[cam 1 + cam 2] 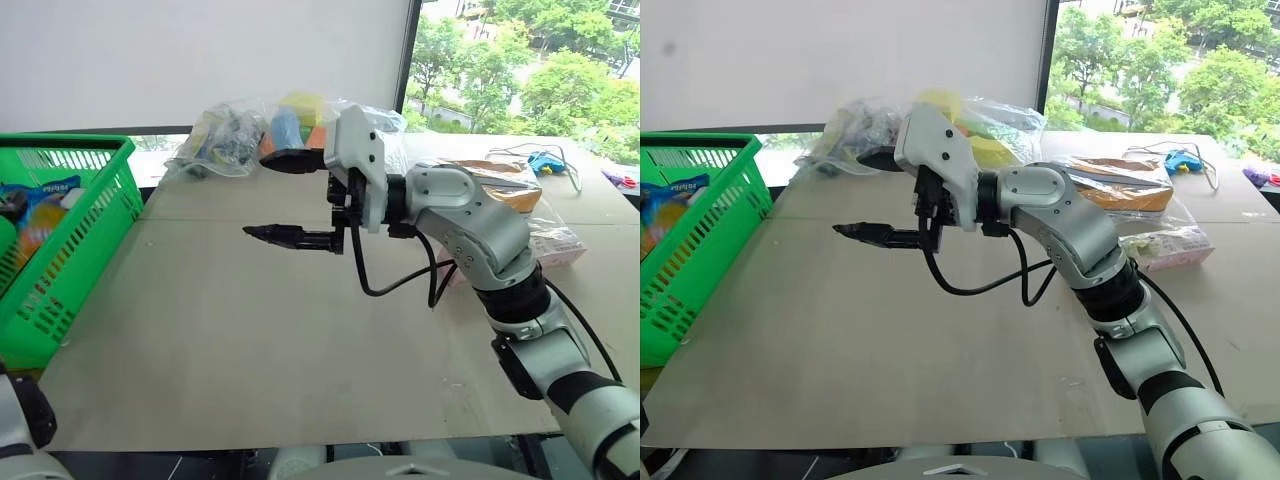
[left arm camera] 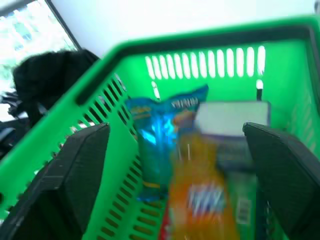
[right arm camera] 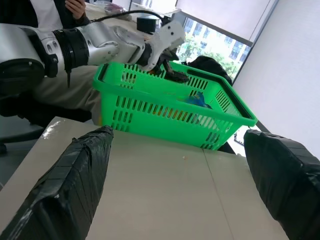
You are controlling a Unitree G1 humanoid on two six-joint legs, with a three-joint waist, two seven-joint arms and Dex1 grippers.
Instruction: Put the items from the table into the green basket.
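Head views: the right gripper point(image 1: 285, 195) is reaching level across the table point(image 1: 250, 330), fingers wide apart and holding nothing, with bagged foam blocks point(image 1: 240, 130), bagged shoes point(image 1: 1120, 185) and a pink carton point(image 1: 1180, 245) lying behind it by the window, and the green basket point(image 1: 75, 215) sitting off the table's left edge. Left wrist view: the left gripper point(image 2: 175, 175) is hanging open over the basket, where an orange drink bottle point(image 2: 202, 195), a blue packet point(image 2: 160, 135) and a white box point(image 2: 230, 117) are lying. Right wrist view: the left gripper is hovering above the basket rim, a seated person point(image 3: 55, 12) behind it.
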